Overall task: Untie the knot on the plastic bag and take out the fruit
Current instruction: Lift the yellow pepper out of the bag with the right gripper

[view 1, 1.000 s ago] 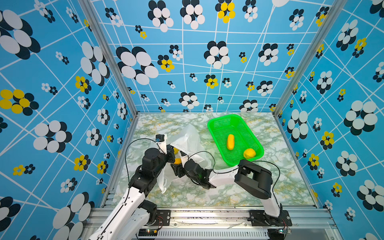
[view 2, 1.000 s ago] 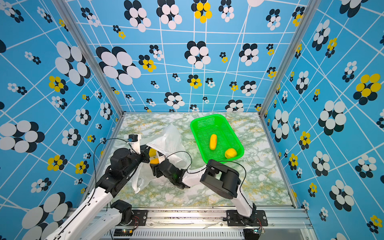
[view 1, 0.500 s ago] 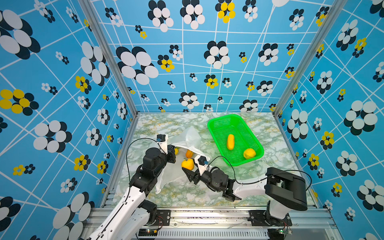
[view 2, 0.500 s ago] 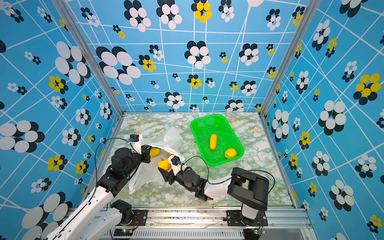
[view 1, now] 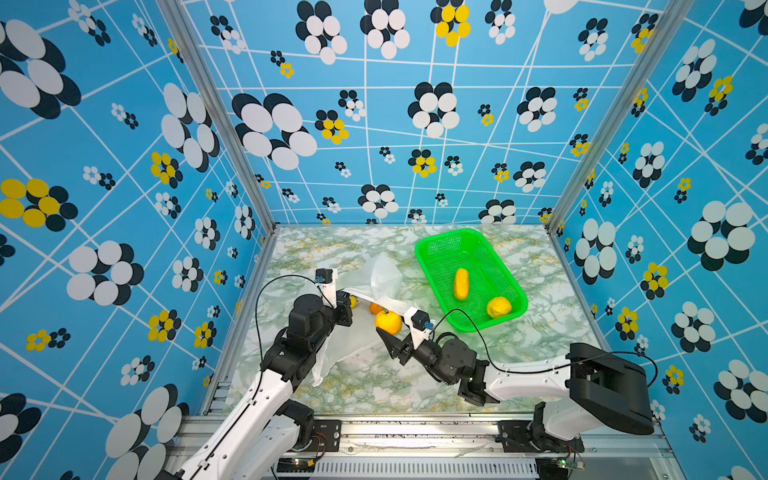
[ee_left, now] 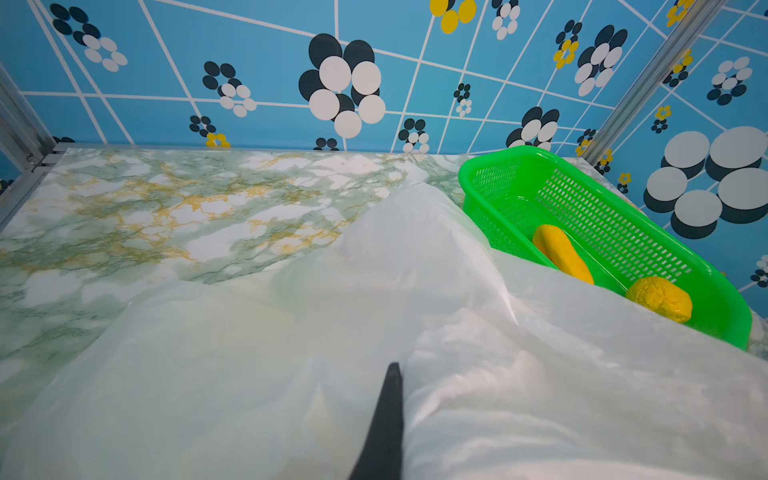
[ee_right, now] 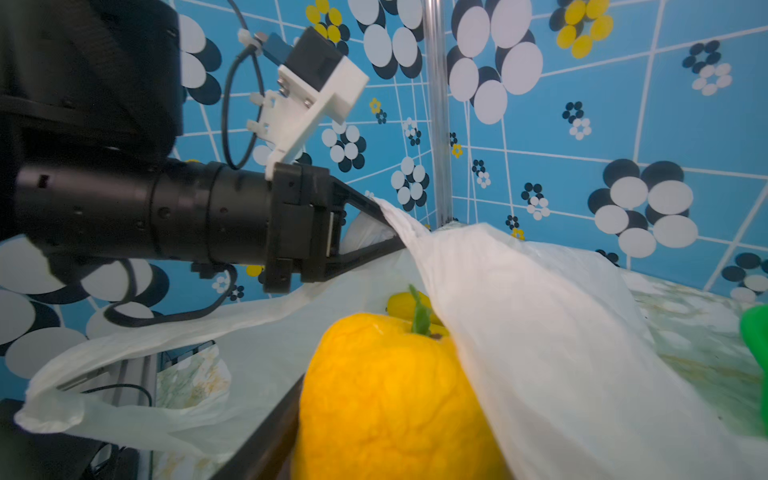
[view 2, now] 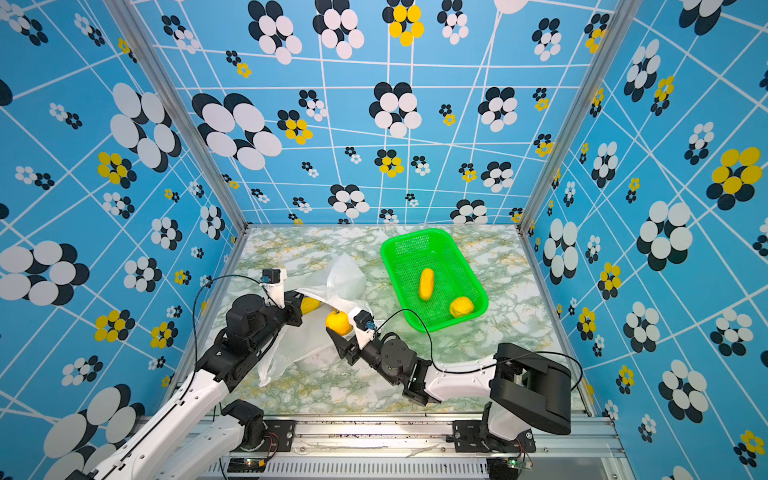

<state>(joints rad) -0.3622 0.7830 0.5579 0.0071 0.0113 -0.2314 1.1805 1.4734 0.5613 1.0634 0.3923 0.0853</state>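
left pincer [ee_right: 389, 225] pinches the plastic bag [view 1: 384, 272] — right pincer [view 1: 390, 332] grips a yellow fruit [view 1: 388, 321].

We see the plastic bag [view 1: 382, 272] as thin, translucent white film, crinkled and softly shiny. The stemmed yellow fruit [ee_right: 386, 399] has a matt, finely wrinkled skin. The long yellow fruit [view 1: 460, 284] looks smooth, and the round yellow fruit [view 1: 498, 307] looks lumpy and rough. The green basket [view 1: 446, 246] is glossy moulded plastic, pierced into mesh. The table top [view 1: 540, 332] is a smooth marble-print surface with a slight sheen. The left gripper [ee_right: 392, 224] is matt black plastic, and its camera mount [ee_right: 316, 104] is plain white plastic. The frame posts [view 1: 218, 116] are brushed metal and the walls [view 1: 415, 62] are matt print.
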